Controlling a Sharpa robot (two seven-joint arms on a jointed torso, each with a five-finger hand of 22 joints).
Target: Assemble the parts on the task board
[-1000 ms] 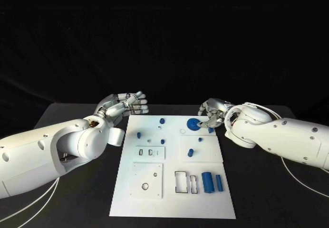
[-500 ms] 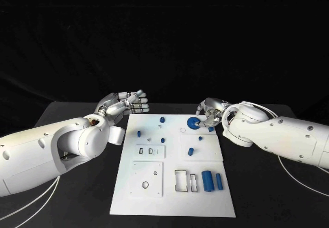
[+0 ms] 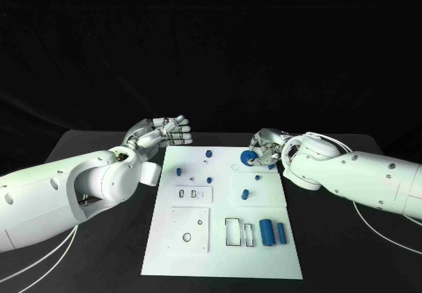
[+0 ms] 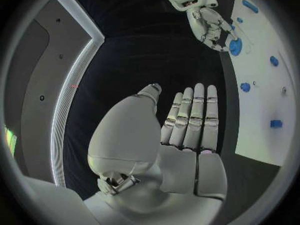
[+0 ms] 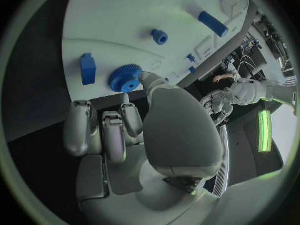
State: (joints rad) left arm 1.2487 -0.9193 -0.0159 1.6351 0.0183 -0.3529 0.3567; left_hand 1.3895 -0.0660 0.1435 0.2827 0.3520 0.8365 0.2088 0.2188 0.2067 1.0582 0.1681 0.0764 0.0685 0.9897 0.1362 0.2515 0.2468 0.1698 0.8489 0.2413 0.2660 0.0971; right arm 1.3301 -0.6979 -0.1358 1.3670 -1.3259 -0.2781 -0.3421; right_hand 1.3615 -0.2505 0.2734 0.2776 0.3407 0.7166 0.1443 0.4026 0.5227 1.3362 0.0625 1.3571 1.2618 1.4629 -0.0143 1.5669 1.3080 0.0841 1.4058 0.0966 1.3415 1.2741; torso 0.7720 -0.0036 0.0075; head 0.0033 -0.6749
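Right hand (image 3: pixel 266 148) reaches around the blue gear (image 3: pixel 248 158) at the task board's (image 3: pixel 222 256) far right area. Left hand (image 3: pixel 160 135) hovers off the board, fingers straight, side by side, holding nothing.

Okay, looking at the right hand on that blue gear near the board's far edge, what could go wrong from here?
1. The right hand touches the blue gear with only a fingertip or two, so the gear could slip or tip instead of seating.
2. A small blue block sits close beside the gear; the curled fingers might knock it.
3. The left hand hovers off the task board, so nothing steadies the board if it gets pushed.
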